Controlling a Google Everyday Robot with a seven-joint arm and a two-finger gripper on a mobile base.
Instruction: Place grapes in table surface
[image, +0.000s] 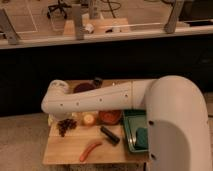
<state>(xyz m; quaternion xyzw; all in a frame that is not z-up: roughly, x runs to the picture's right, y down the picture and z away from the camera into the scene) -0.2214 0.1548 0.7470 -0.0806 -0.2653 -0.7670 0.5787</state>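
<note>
Grapes (65, 126) on worktop (67, 152) near its 9 o'clock edge, just at 4 o'clock of tool (51, 118). Tool mostly hidden below white arm (90, 100); cannot tell whether apart or together. Yellow fruit (89, 119) at 3 o'clock of grapes, orange stick (90, 149) at 5 o'clock

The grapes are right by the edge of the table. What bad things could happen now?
1. The grapes lie close to the table's left edge, and the gripper is right above them. A small nudge might push them off.
2. The arm stretches high over the red bowl and the yellow fruit. Coming down carelessly could knock them.
</note>
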